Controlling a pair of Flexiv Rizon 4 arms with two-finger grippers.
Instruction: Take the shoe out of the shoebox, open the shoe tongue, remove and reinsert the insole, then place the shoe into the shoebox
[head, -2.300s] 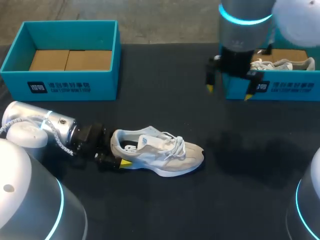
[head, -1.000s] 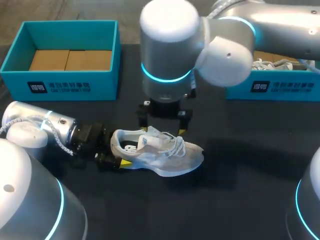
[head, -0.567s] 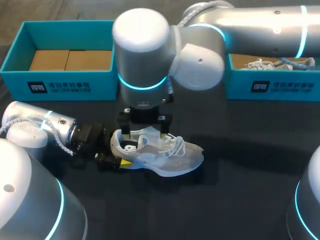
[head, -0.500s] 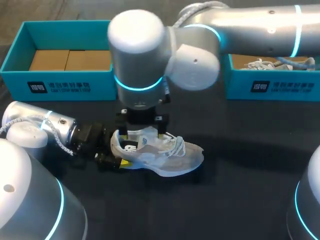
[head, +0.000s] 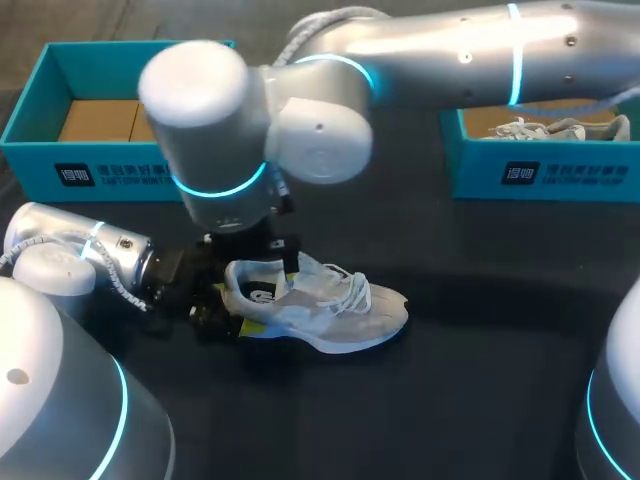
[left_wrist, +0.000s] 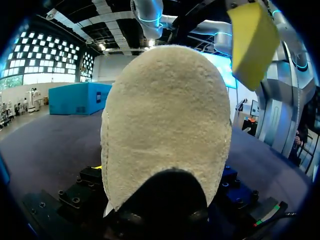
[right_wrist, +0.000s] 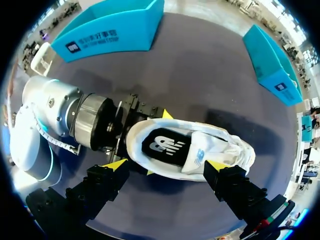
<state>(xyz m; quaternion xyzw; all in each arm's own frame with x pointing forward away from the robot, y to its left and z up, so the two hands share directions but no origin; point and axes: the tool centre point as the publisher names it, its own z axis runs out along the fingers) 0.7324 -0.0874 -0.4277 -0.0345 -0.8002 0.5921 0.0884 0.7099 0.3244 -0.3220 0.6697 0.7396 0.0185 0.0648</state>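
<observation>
Heel pinned, right arm poised over the sneaker's mouth.
From the left, the left gripper has its fingers pressed to both sides of the heel of the grey-white sneaker. The sneaker lies on the black table, outside the teal shoeboxes. Above the collar the right gripper hangs spread wide and empty, straddling the black insole. I'd say it should narrow first, come down centred, and catch the tongue clear of the laces, with the heel held firm.
</observation>
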